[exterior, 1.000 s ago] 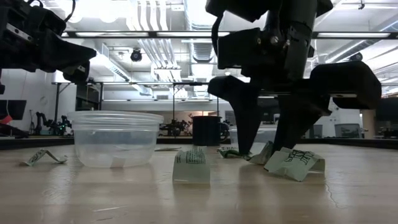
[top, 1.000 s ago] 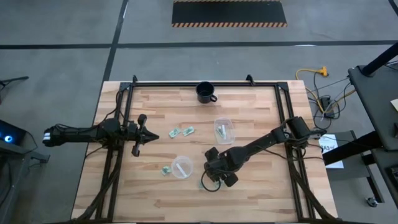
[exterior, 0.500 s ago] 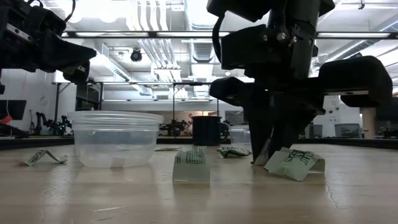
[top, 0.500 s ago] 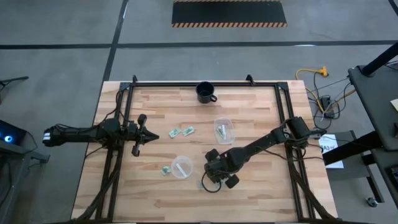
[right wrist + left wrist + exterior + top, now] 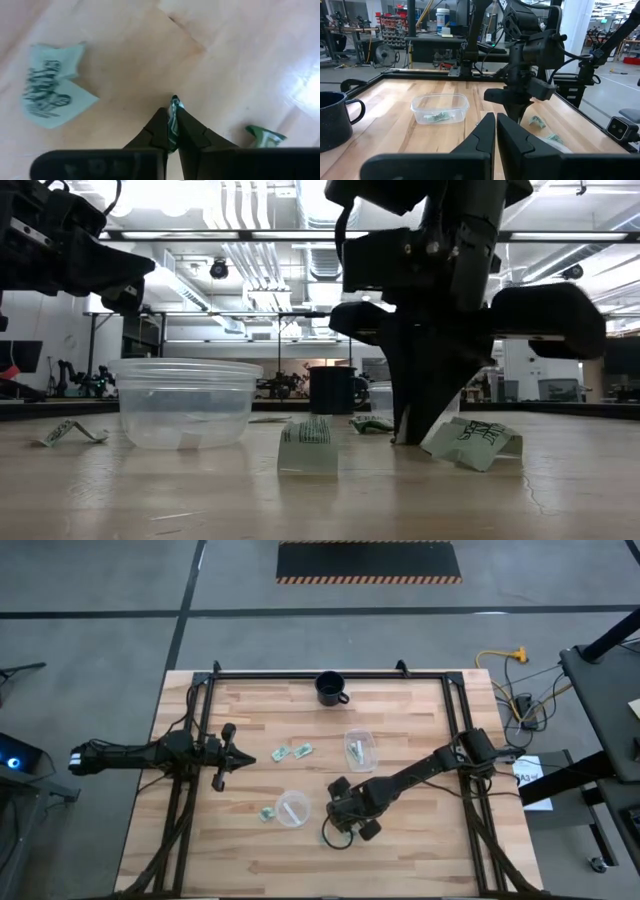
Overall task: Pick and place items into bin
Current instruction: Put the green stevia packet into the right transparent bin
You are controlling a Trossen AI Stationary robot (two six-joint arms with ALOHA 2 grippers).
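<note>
My right gripper (image 5: 408,438) stands at the table's near middle, fingers pointing down, shut on a small green-and-white wrapped item (image 5: 173,111). Other items lie on the wood around it: one (image 5: 50,95) to one side, one (image 5: 265,136) to the other, one (image 5: 308,445) close to the low camera, and two (image 5: 292,752) farther left. A clear rectangular bin (image 5: 360,748) with an item inside stands beyond the gripper. My left gripper (image 5: 495,125) hovers shut over the table's left part with nothing in it. My right gripper pinches the wrapped item between its two fingers (image 5: 159,125), and the item's edge (image 5: 174,102) sticks out past the fingertips. The fingers come from above, pointing down, with their tips (image 5: 402,440) at the tabletop. The item stands on edge in the hold.
A clear round container (image 5: 185,402) stands left of my right gripper, with one item (image 5: 267,813) beside it. A black mug (image 5: 331,688) stands at the far edge. A black metal frame (image 5: 330,675) runs along the table's sides.
My right gripper has shut from half open, its two fingers drawing together on the item that stood between them. The arm has stayed low over the same spot. The other items have not moved.
</note>
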